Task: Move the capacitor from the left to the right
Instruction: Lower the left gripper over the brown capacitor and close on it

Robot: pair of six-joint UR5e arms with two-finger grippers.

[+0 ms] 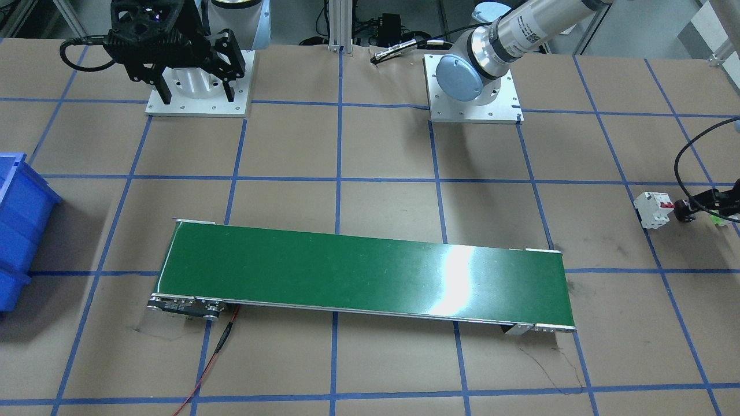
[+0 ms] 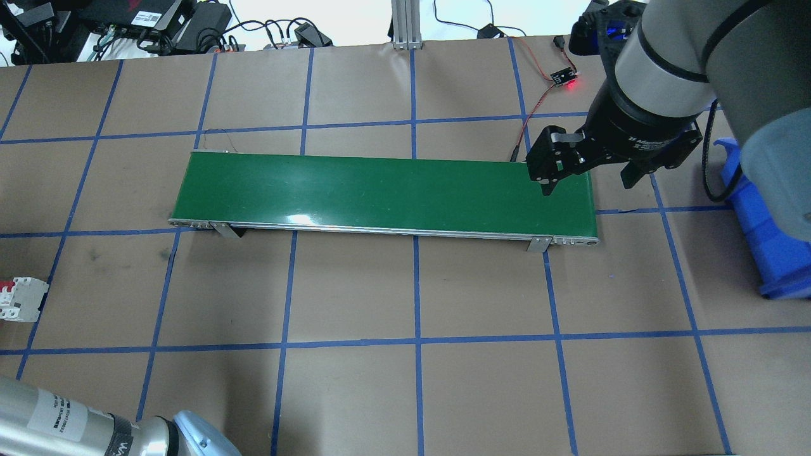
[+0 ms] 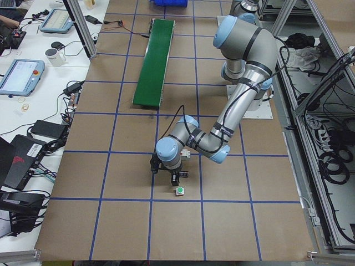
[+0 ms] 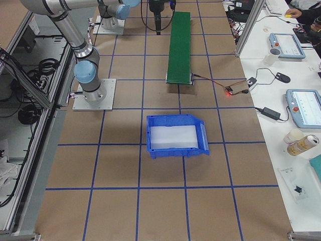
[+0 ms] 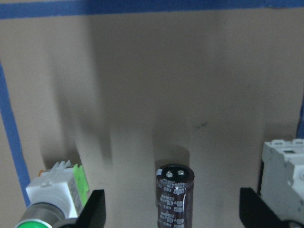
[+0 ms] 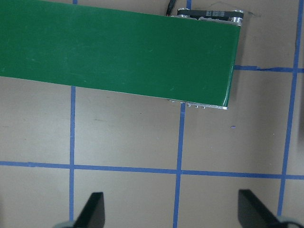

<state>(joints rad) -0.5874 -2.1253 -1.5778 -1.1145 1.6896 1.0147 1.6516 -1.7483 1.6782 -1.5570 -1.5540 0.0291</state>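
The capacitor (image 5: pixel 175 195), a small dark cylinder with pale print, lies on its side on the brown table at the robot's far left. It shows as a dark spot in the front-facing view (image 1: pixel 684 209). My left gripper (image 5: pixel 173 213) is open and low over the table. Its fingers (image 5: pixel 94 211) stand on either side of the capacitor without touching it. My right gripper (image 2: pixel 589 180) is open and empty. It hovers over bare table beside the right end of the green conveyor belt (image 2: pixel 380 190), which also shows in the right wrist view (image 6: pixel 118 52).
A white circuit breaker (image 5: pixel 285 175) with red switches stands close on one side of the capacitor, and also shows overhead (image 2: pixel 19 299). A green-capped push button (image 5: pixel 54 199) lies on the other side. A blue bin (image 2: pixel 757 221) sits at the table's right end.
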